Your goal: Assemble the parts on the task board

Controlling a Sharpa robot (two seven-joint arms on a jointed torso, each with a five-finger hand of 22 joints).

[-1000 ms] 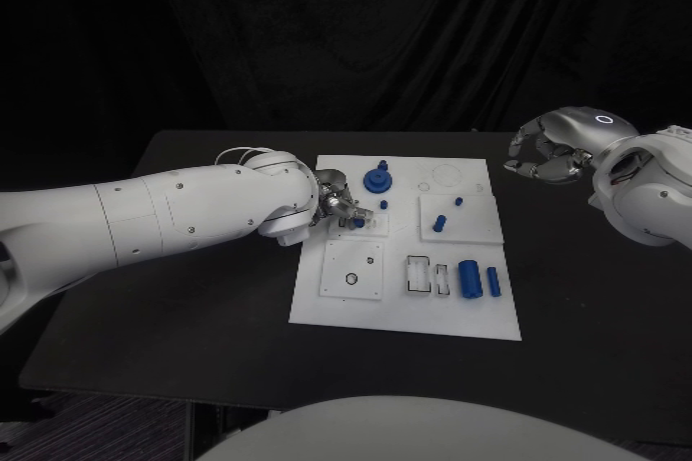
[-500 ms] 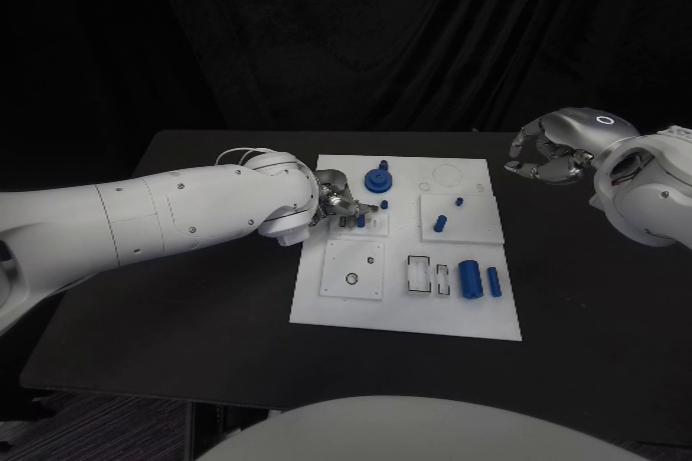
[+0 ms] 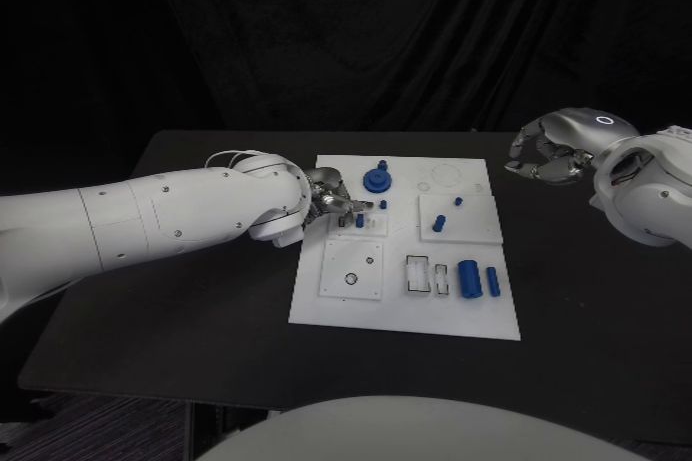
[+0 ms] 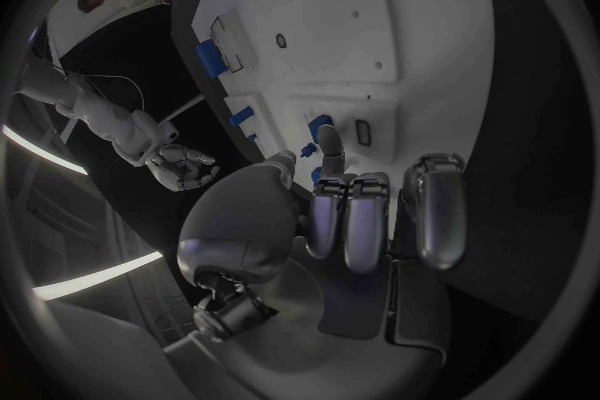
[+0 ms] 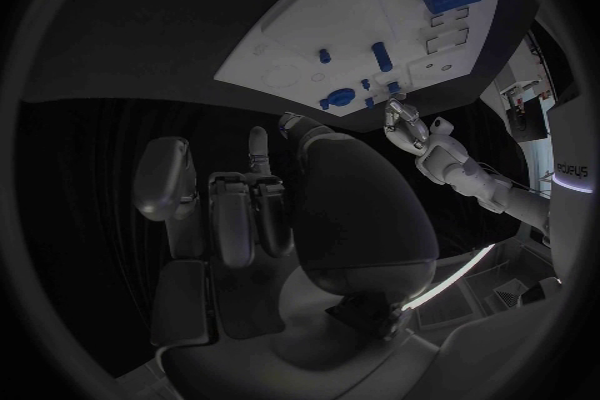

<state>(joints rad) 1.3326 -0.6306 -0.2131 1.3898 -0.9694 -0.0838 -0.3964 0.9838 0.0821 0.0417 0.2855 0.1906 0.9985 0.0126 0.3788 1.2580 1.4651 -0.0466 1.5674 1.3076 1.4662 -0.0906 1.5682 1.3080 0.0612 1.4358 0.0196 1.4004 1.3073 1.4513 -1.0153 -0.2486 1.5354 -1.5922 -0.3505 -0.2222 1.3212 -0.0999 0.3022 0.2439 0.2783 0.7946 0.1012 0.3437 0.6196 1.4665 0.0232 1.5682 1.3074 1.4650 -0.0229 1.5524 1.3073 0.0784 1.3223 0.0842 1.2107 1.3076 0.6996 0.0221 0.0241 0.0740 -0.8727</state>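
Left hand (image 3: 335,203) seemingly empty, close to a half-hidden blue part (image 3: 359,220).

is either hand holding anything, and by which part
The left hand is empty over the task board. The right hand holds nothing.

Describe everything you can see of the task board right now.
The task board is a flat white rectangular plate lying in the middle of the black table. It carries raised square panels, round holes and rectangular slots. Blue parts stand or lie on it: a round stepped piece near the far edge, a peg and two cylinders lying flat towards the right. The left hand works at its left side, fingers close to a small blue part.
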